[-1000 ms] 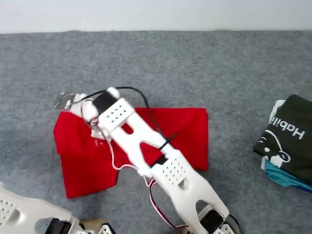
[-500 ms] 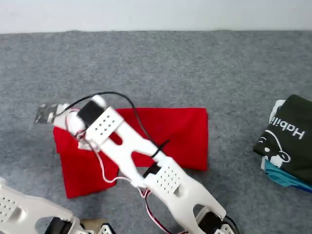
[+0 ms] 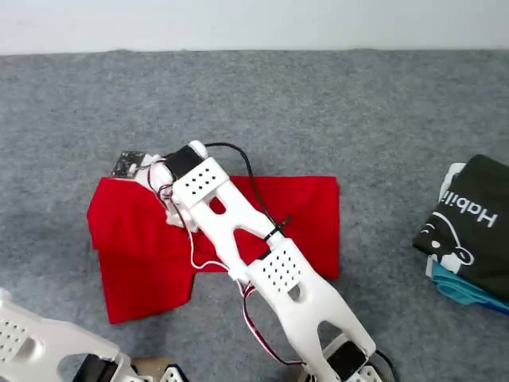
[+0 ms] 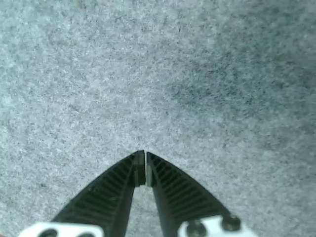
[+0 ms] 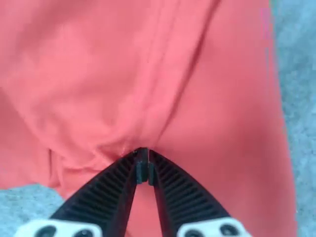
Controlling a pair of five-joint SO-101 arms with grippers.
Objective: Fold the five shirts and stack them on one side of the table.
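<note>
High view first: the grey felt table runs bare across its whole far half, up to the pale wall, and there is open felt between the red shirt and the stack of folded shirts at the right edge. The stack has a dark shirt on top and a teal one under it, and it is cut off by the edge of the picture. The red shirt lies left of centre, partly folded, with a flap hanging toward the near left corner.

The right arm reaches from the near edge diagonally across the shirt, and the right gripper sits on the shirt, left of its middle. The left arm is tucked at the near left corner, well apart from the cloth.

Right wrist view gives what the overhead cannot: the right gripper is closed, with the red shirt puckered at its tips, pinched between them. Left wrist view shows the left gripper closed on nothing, over bare felt.
</note>
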